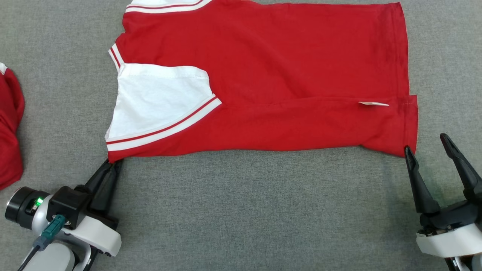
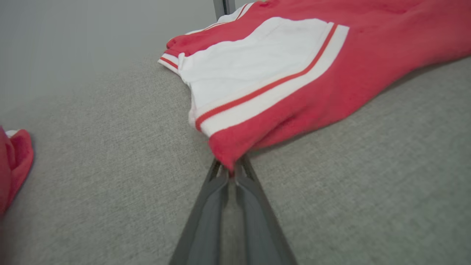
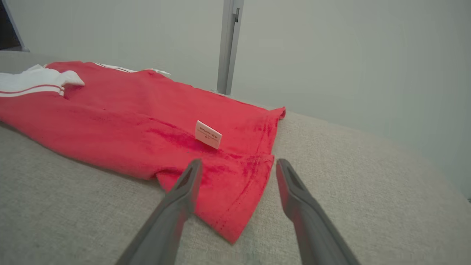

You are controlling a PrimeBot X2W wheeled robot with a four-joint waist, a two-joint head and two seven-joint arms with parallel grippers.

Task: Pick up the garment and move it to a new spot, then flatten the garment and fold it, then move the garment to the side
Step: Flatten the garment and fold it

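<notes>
At garment (image 1: pixel 282 67) corner, left claw (image 1: pixel 114 162), low

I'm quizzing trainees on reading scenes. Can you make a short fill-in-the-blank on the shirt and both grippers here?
1. The left gripper is ____ on a corner of the red shirt.
2. The right gripper stands ____ at the hem corner.
3. The shirt's sleeve is ____ with a red stripe.
Missing words: shut; open; white.
</notes>
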